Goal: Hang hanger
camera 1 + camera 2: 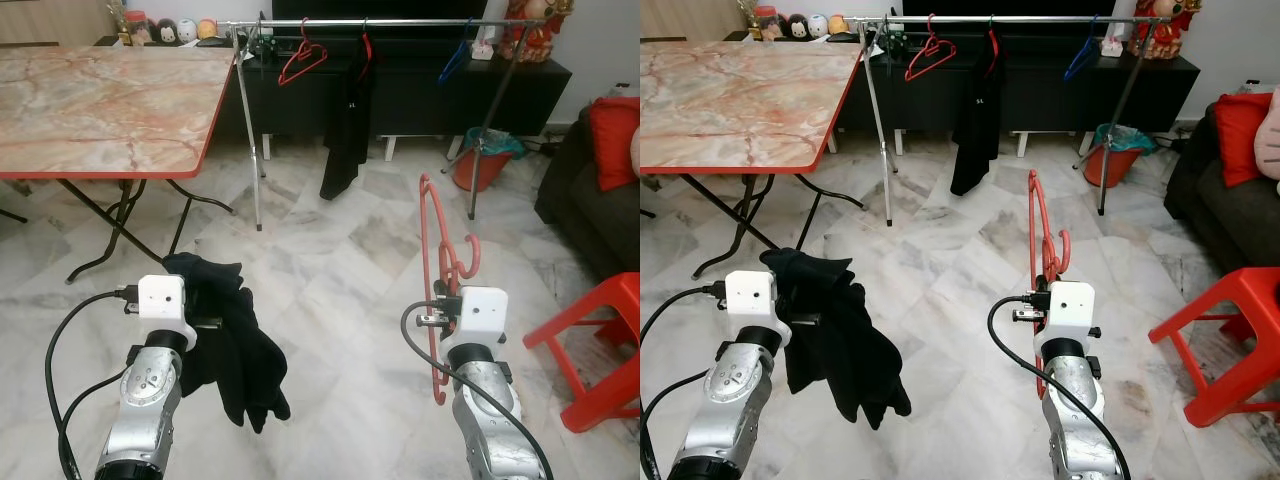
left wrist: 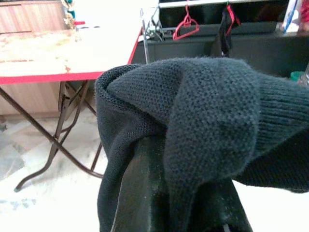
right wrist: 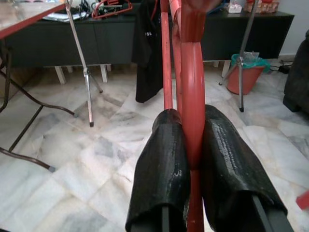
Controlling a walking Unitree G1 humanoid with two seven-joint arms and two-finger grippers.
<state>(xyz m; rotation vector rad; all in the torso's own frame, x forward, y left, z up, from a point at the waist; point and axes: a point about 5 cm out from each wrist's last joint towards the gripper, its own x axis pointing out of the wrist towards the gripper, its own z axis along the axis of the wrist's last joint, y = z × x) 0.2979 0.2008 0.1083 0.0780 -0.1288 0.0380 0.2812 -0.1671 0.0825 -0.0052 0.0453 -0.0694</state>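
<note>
Left eye view shows the robot standing on the marble floor point(image 1: 330, 270), well apart from the clothes rail point(image 1: 380, 22) at the far side of the room, so both loads are carried raised and clear of the floor, presumably for the walk over. The right end effector point(image 3: 193, 145) has its two black fingers point(image 3: 161, 159) pressed narrow against the red hanger point(image 1: 440, 260), one on each flat side of the plastic, which keeps it upright with the hook near the wrist. The left end effector point(image 2: 159, 193) is buried under a dark knitted garment point(image 1: 235, 340) that drapes over it and hangs down; whether its fingers are clamped or spread cannot be told. On the rail hang another red hanger point(image 1: 302, 62), a black garment point(image 1: 345, 130) and a blue hanger point(image 1: 455, 62). A marble-topped folding table point(image 1: 100, 100) stands to the left.
</note>
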